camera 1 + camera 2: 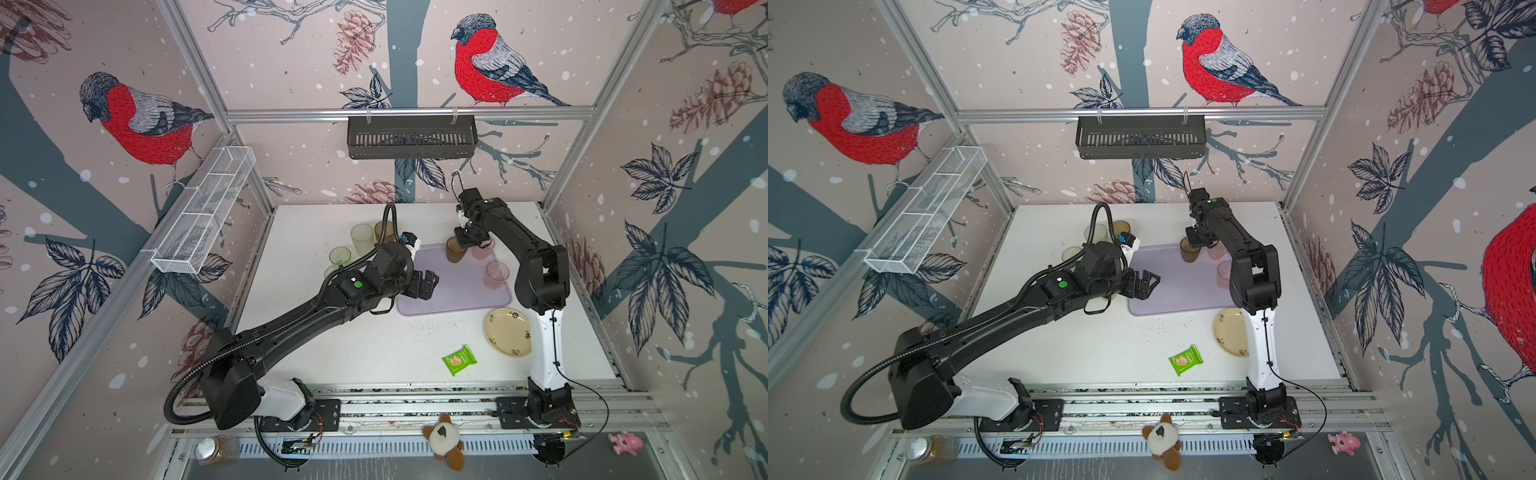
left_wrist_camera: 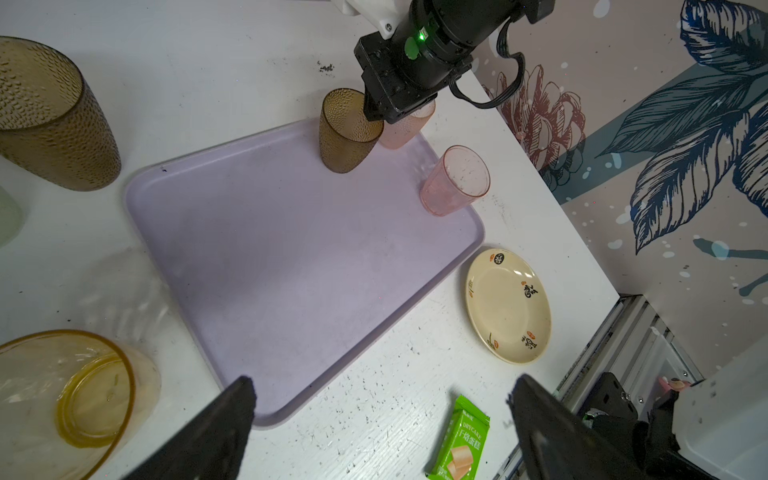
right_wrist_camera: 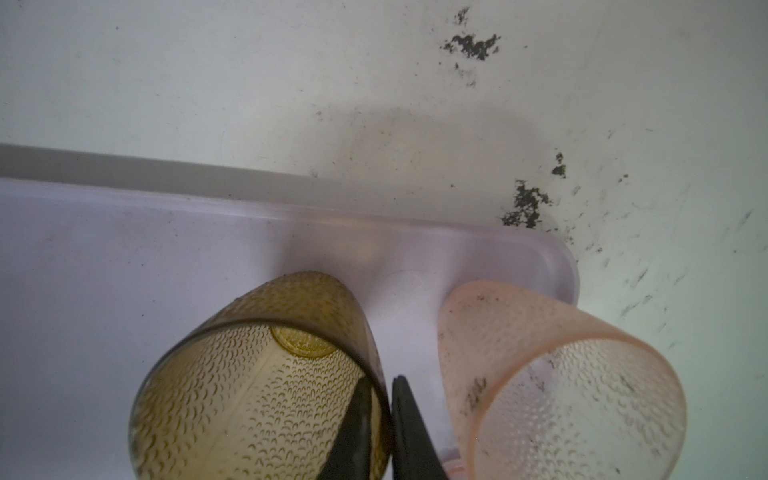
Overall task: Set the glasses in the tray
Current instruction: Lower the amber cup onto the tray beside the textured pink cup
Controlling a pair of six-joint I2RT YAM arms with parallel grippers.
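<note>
Now the right fingers [image 3: 409, 428] are pinching the brown plastic tumbler [image 3: 257, 395] at the far edge of the mostly bare lilac rectangular tray [image 2: 291, 270], the left fingers [image 2: 224, 424] hanging spread above its left edge.

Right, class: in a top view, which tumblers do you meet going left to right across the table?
Green tumbler → frosted pale tumbler → brown tumbler at the tray's far edge → pink tumbler standing free on the tray. Half-hidden, overlapping tumblers are left out.
</note>
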